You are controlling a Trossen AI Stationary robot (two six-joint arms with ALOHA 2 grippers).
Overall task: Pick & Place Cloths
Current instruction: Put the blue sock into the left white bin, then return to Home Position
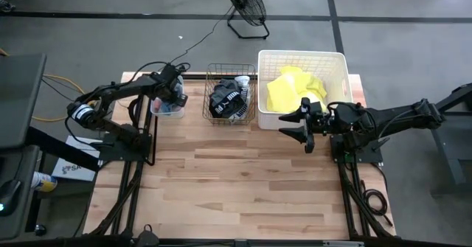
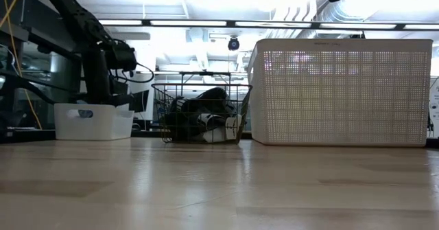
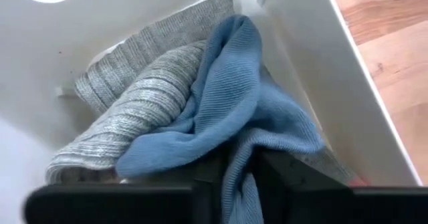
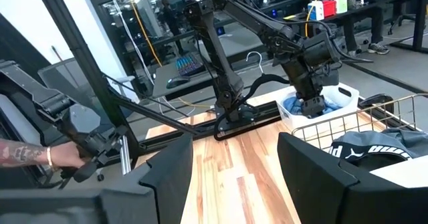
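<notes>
Inside the small white tub (image 3: 374, 124), the left gripper (image 3: 237, 170) pinches the blue knit cloth (image 3: 234, 110). Right gripper (image 1: 301, 126) hovers spread beside the large white basket (image 1: 341, 63)

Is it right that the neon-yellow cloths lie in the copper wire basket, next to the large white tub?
No. The high view shows the neon-yellow cloths inside the large white perforated plastic tub. The copper wire basket beside it holds a black cloth with white print.

Blue cloth (image 3: 247, 117) between jaws
</notes>
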